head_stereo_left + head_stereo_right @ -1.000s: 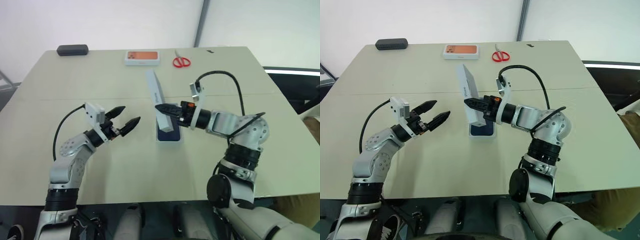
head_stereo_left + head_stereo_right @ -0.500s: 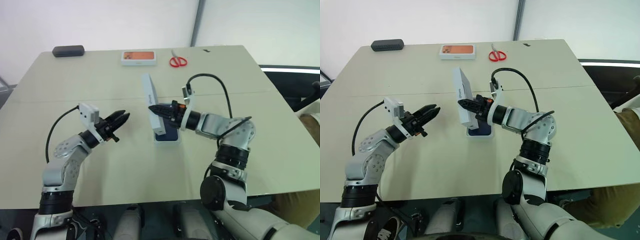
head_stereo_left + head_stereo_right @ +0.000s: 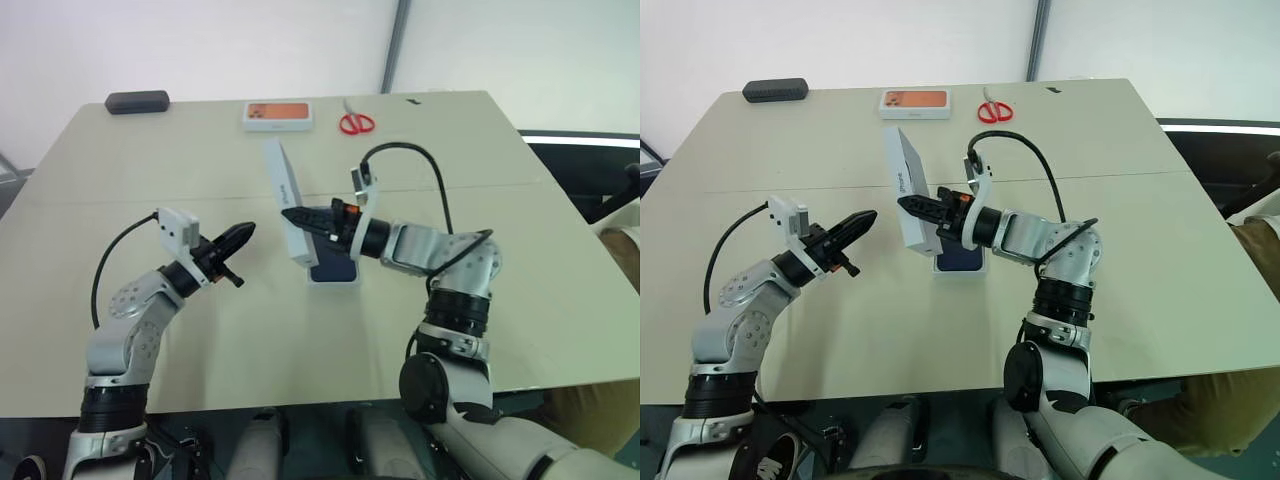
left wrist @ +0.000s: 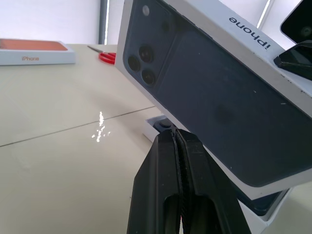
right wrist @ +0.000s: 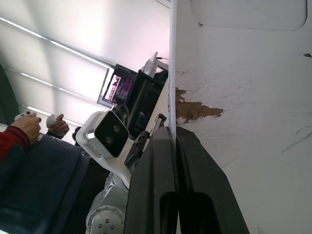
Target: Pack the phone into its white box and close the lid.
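The white box [image 3: 318, 279] lies at the table's middle with the dark navy phone [image 3: 336, 268] inside it. Over its left side the lid [image 3: 284, 201] hangs tilted on edge. Its outer face, printed with a dark blue phone [image 4: 209, 97], is turned to my left arm. My right gripper [image 3: 291, 214] is shut on the lid's wall, and the right wrist view shows its fingers [image 5: 168, 161] pinching that wall beside the pale interior [image 5: 243, 97]. My left gripper [image 3: 244, 233] is shut and empty. It points at the lid from a short way to the left, apart from it.
At the table's far edge lie a black case [image 3: 137, 101], a white box printed with an orange phone [image 3: 277, 115] and red scissors [image 3: 357, 122]. A person's hands with controllers [image 5: 24, 126] appear in the right wrist view, beyond my left arm.
My left gripper has gone from open to shut, staying in place. My right gripper has carried the tilted lid a little leftward toward it. The camera shifted slightly at first.
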